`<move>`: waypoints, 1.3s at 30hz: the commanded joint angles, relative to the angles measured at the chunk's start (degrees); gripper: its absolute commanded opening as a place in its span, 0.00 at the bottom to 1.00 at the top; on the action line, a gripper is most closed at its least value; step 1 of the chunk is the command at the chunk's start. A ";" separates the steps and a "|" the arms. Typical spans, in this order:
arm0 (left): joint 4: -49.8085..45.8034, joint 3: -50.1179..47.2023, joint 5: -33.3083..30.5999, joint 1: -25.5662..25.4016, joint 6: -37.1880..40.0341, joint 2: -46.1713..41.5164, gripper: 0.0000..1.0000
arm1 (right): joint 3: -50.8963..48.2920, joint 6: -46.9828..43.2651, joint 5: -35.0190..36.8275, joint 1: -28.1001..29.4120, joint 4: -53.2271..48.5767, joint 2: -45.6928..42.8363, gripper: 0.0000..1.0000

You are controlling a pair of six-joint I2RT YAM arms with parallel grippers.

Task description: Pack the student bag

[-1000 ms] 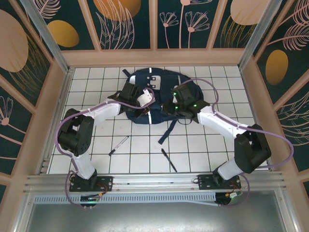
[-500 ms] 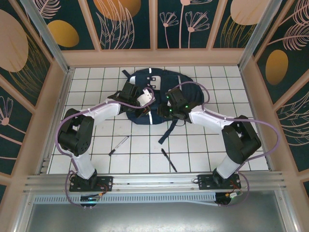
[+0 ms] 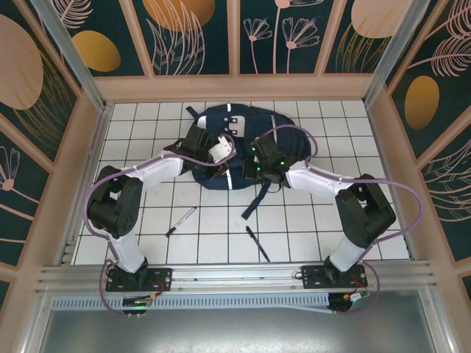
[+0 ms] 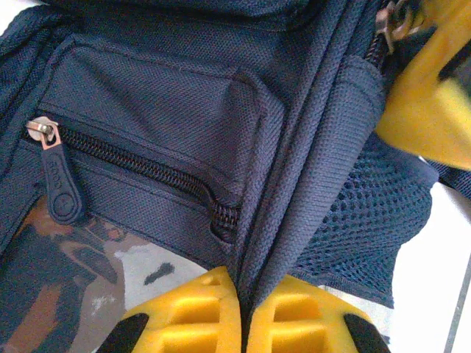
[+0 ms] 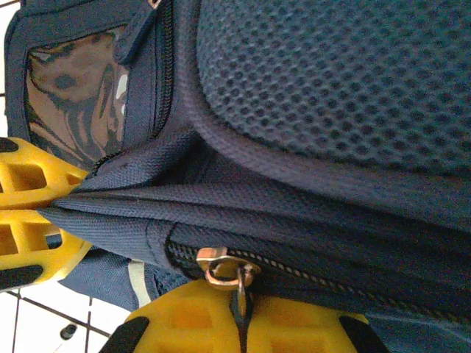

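Observation:
The student bag [image 3: 250, 121], navy blue with pale stripes, lies flat at the far middle of the tiled table. My left gripper [image 4: 244, 309] is shut on a fold of the bag's navy fabric beside a front pocket zip [image 4: 55, 187]. In the top view it [image 3: 229, 160] sits at the bag's near left edge. My right gripper [image 5: 243, 318] is shut on the metal zip pull [image 5: 240, 288] of the bag's main zipper, at the bag's near edge [image 3: 249, 168]. The yellow fingers [image 5: 29, 213] of the left gripper pinch the fabric just to its left.
Two pens lie on the tiles nearer the arm bases, one at the left [image 3: 180, 220] and one at the middle [image 3: 257, 243]. A dark strap [image 3: 254, 202] trails from the bag toward them. Wooden walls [image 3: 88, 147] close in the table.
The right arm came down to the bag's near edge, and its jaws closed on the zip pull. The left gripper kept its hold on the fabric without moving.

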 commanded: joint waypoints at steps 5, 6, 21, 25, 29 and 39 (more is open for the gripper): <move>2.01 -1.04 -1.81 0.89 4.80 -4.30 0.00 | -7.18 -5.77 0.32 -10.46 -8.27 -13.17 0.00; 2.48 -1.33 -1.66 1.03 5.81 -4.30 0.00 | -8.25 -7.10 -0.29 -12.54 -9.02 -14.14 0.00; 11.01 6.68 -27.78 9.10 -7.73 -1.42 0.62 | -14.42 -16.25 -18.23 -19.80 -5.94 -18.20 0.00; -8.77 22.76 -29.33 9.95 -32.38 5.40 0.66 | -13.29 -16.54 -23.81 -14.29 -0.88 -16.23 0.00; -10.36 18.39 -11.26 9.90 -52.20 0.81 0.76 | -10.85 -16.11 -25.00 -8.46 3.70 -12.02 0.00; -2.19 2.23 1.95 4.86 -73.84 -8.96 0.76 | -7.69 -16.35 -25.42 -2.99 9.40 -5.63 0.00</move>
